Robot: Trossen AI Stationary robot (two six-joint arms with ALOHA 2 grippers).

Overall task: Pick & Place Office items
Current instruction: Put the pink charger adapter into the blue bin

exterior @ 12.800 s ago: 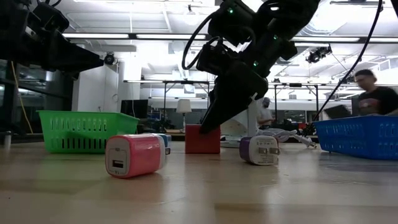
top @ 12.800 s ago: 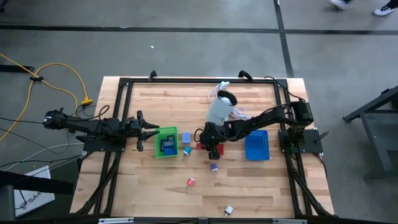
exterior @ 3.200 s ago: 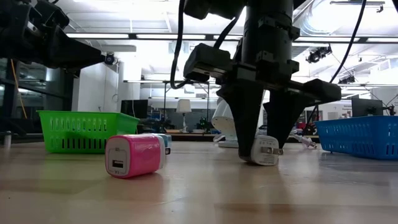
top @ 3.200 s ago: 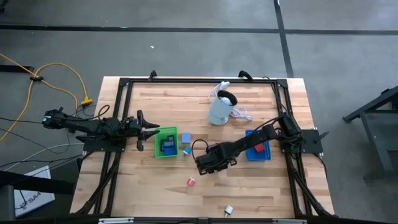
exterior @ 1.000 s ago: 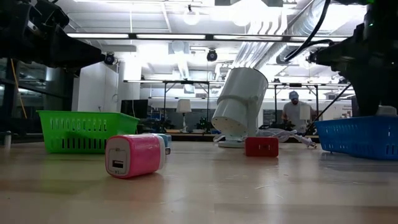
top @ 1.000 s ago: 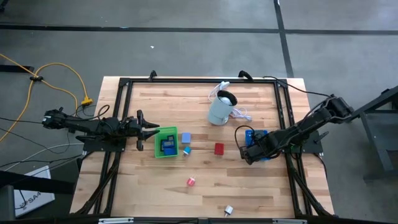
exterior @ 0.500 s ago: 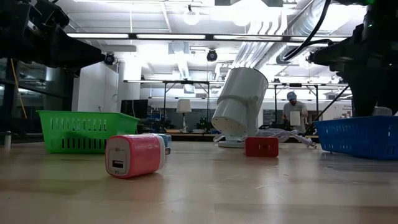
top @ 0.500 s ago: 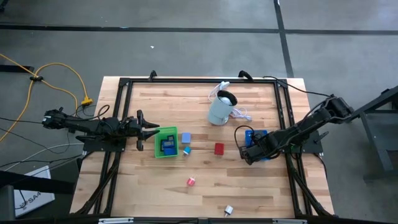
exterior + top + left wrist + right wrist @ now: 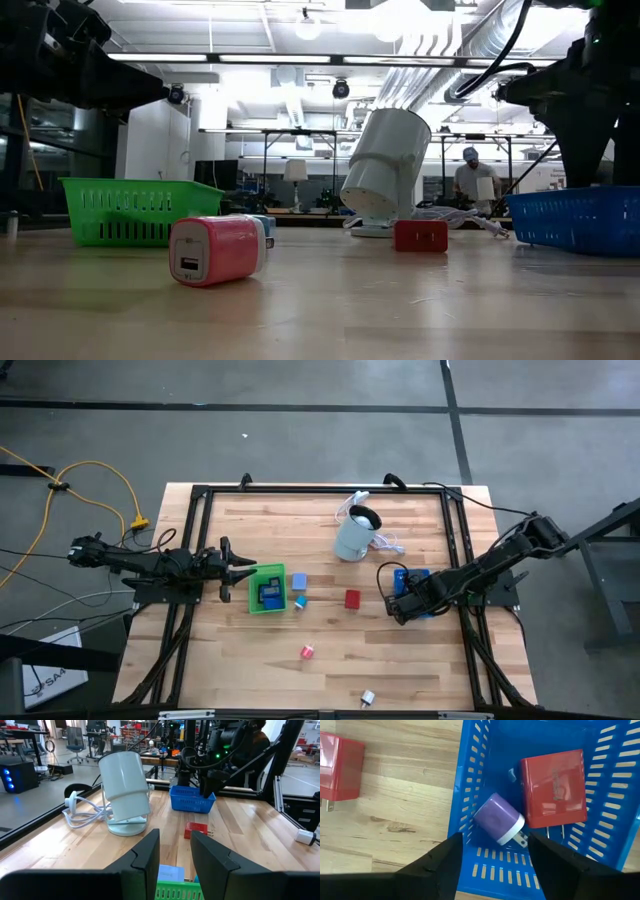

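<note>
While the right gripper (image 9: 492, 857) is hanging over the blue tray (image 9: 414, 594) at the counter's (image 9: 330, 660) right side, its fingers are standing apart with nothing between them. Just past those fingers a purple charger (image 9: 498, 818) is lying inside the tray, tilted, its white prong end pointing toward the tray's slotted wall. Beside it, touching or nearly so, a larger red block (image 9: 553, 787) is sitting in the same tray. Outside the tray, a red charger (image 9: 352, 599) is resting on the bare wood, between the tray and the middle of the counter.

Over at the left edge the left arm is waiting, its gripper (image 9: 243, 570) narrowed to a slim gap and holding nothing, pointed at the green tray (image 9: 265, 590). That tray is carrying a blue item (image 9: 269, 595). Just beside the green tray a pale blue block (image 9: 298, 581) and a small teal piece (image 9: 299, 602) are lying on the wood. Nearer the front, a pink charger (image 9: 216, 250) is resting on its side, and a white piece (image 9: 367, 699) is sitting close to the front edge. A pale cylindrical appliance (image 9: 353, 535) with a white cord (image 9: 82, 814) is standing tilted toward the back.
</note>
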